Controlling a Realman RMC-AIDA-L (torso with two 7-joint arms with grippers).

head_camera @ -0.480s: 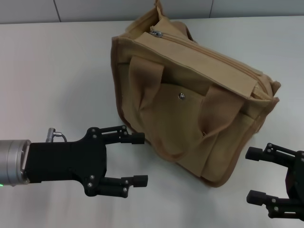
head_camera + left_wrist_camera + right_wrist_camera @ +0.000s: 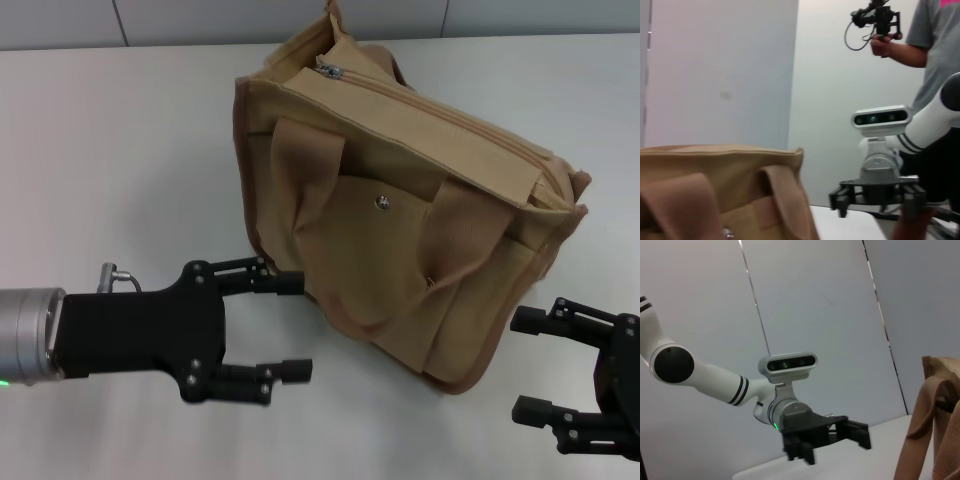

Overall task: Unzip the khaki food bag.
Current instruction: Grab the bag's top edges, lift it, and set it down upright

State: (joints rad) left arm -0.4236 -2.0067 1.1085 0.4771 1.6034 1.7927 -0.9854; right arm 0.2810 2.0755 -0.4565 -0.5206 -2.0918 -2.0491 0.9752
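The black two-fingered left gripper (image 2: 293, 327) is hovering low over the white table (image 2: 120, 150) with its fingers spread wide apart and nothing between them. Its upper finger (image 2: 268, 281) is reaching right up to the lower left corner of the boxy tan canvas khaki food bag (image 2: 400, 210), though whether it is touching the cloth cannot be told; the lower finger (image 2: 275, 372) is hanging clear over bare table. Behind the fingers, the gripper's black body is joining a silver cylindrical wrist (image 2: 28, 335) at the left edge of the head view.

The black right gripper (image 2: 535, 366) is sitting at the lower right of the head view, its fingers also parted wide and holding nothing, just beside the bag's near right corner but apart from it.

The bag is standing on the table between the two grippers, reaching farther back than either and turned at an angle. Its front is facing the robot, showing a pocket with a small round metal snap (image 2: 381, 202) and a tan webbing handle (image 2: 300, 200) lying flat against it. The top zipper (image 2: 440, 120) is running closed along the top, with the metal pull (image 2: 329, 69) at the far left end. Darker brown piping is edging the bag's seams.

In the left wrist view, the bag's top edge (image 2: 720, 155) is filling the foreground, with the right gripper (image 2: 875, 192) beyond it and a person in a grey shirt (image 2: 935, 45) holding a camera rig (image 2: 879, 20).
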